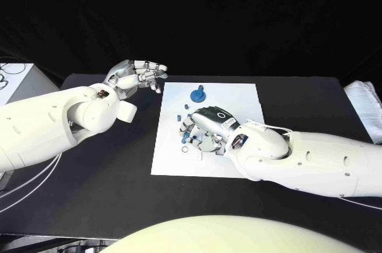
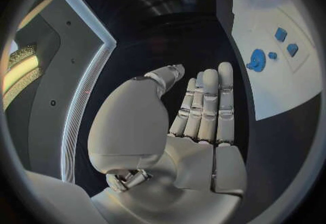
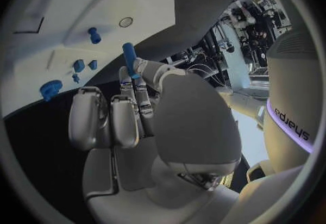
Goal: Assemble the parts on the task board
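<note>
On the black table [image 1: 95,186] the white task board [image 1: 239,98] lies between our arms. Our right hand [image 1: 208,126] hovers over its middle, pinching 1 long blue peg [image 3: 129,58] upright; we should keep it vertical and line it up over its hole before lowering. Our left hand [image 1: 139,73] waits flat and empty beside the board's far corner.

The right hand [image 1: 208,126] covers part of the task board [image 1: 239,98], hiding some small blue parts [image 1: 185,137] beneath it.
</note>
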`<state>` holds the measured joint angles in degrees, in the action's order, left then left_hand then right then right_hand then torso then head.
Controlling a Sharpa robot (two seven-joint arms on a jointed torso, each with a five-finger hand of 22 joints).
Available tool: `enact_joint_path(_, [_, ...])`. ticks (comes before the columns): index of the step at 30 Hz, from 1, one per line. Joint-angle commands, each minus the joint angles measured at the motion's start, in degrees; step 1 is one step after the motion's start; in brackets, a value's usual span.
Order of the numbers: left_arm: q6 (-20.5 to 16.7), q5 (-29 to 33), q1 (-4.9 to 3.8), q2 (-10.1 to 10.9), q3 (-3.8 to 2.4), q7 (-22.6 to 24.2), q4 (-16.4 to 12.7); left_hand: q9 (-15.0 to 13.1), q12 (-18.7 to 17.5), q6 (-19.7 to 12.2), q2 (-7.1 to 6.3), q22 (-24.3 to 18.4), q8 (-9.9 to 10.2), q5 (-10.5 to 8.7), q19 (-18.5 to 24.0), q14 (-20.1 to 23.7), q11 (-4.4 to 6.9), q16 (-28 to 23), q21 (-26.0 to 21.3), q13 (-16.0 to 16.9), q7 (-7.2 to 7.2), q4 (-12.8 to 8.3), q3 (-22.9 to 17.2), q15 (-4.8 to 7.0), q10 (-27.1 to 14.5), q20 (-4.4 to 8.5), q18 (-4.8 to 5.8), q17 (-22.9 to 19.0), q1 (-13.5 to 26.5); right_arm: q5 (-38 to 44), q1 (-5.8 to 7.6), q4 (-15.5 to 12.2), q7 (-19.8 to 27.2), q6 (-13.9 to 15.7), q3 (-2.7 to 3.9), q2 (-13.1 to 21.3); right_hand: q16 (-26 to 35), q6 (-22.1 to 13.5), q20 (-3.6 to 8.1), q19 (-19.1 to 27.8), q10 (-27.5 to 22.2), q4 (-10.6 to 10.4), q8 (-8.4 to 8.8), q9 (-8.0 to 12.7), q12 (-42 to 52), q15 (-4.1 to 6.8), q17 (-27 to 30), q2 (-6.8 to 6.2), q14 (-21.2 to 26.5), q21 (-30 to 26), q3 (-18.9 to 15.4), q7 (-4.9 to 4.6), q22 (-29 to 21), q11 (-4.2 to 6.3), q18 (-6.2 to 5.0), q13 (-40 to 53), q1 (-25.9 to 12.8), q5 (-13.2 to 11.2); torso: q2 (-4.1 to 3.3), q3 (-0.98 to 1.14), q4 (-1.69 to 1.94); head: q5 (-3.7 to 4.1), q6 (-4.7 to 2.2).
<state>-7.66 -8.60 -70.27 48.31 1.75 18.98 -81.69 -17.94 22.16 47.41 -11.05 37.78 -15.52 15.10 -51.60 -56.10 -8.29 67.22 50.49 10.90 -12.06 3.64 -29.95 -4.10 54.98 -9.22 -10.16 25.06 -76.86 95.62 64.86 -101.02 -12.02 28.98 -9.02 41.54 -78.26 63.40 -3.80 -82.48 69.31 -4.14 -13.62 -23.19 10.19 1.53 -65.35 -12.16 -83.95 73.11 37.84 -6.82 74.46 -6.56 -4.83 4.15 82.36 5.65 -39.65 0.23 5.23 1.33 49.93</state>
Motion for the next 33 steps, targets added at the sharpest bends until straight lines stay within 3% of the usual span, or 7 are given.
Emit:
enact_joint_path(1, [1.1,0.1,-0.03,-0.2,-0.05,0.4,-0.2,0.1,0.2,-0.3,0.01,-0.1,-0.2,0.04,-0.1,0.5,0.01,-0.4,-0.2,0.1,-0.26,0.2,0.3,-0.02,-0.2,-0.27,-0.35,-0.1,0.0,0.8,-0.58,0.5,1.0,-0.1,-0.04,-0.5,-0.1,0.1,-0.03,-0.2,4.5,1.7,-0.24,0.0,0.2,0.40,0.1,0.63,-1.4,0.1,1.8,-0.07,0.0,3.94,0.75,2.4,0.1,0.1,0.00,0.07,0.02,-0.16,0.07])
enact_joint_path(9, [1.2,0.1,-0.03,-0.2,-0.05,0.4,-0.1,0.1,0.4,-0.4,-0.01,-0.1,-0.3,0.02,-0.1,0.6,0.00,-0.4,-0.3,0.1,-0.26,0.3,0.3,-0.04,-0.3,-0.30,-0.35,-0.1,0.1,1.6,-1.68,1.7,-0.2,-1.2,-0.16,-1.2,0.0,0.0,-0.03,-0.1,4.5,1.8,-0.23,-0.1,0.2,0.39,0.2,0.65,-1.4,0.0,1.9,-0.09,-0.1,3.92,0.74,2.4,0.0,0.2,0.01,0.04,0.04,-0.24,0.07])
enact_joint_path(33, [1.2,0.1,-0.02,-0.2,-0.05,0.4,-0.1,0.1,0.4,-0.4,-0.01,-0.1,-0.3,0.02,-0.1,0.6,0.00,-0.4,-0.3,0.1,-0.26,0.3,0.3,-0.04,-0.3,-0.30,-0.35,-0.1,0.1,1.9,-2.10,2.5,-0.9,-3.3,-0.40,-1.5,0.0,0.0,-0.04,-0.2,4.5,1.9,-0.24,-0.1,0.1,0.38,0.1,0.64,-1.4,0.1,1.9,-0.10,0.0,3.91,0.76,2.5,-0.1,0.2,0.01,-0.03,0.02,-0.39,0.07])
